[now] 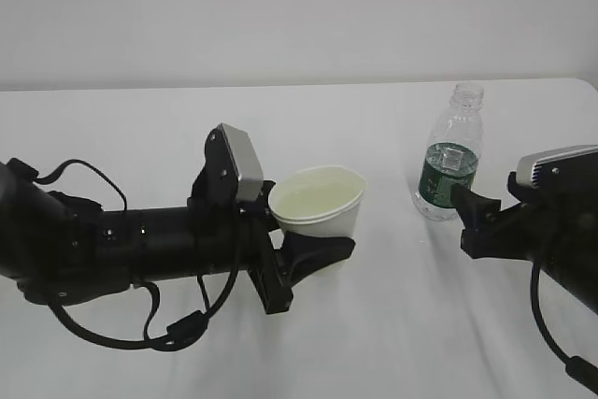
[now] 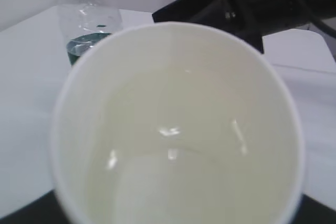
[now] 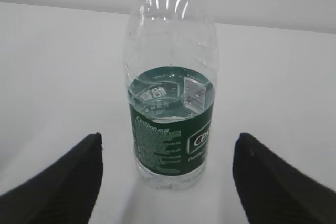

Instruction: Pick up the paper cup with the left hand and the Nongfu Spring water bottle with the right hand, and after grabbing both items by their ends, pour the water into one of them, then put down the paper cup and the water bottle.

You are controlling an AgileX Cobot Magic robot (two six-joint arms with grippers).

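Here the left hand (image 1: pixel 313 245) has its jaws clamped on the paper cup (image 1: pixel 320 201), holding it tilted just above the white desk (image 1: pixel 112 128), its cream inside wet with a shallow pool of water (image 2: pixel 173 145). The right hand (image 3: pixel 167 182) has its jaws spread wide, one on either side of the water bottle (image 3: pixel 170 103) and touching neither side. The bottle stands upright on the desk just ahead of them, capless, mostly empty down to its green label.
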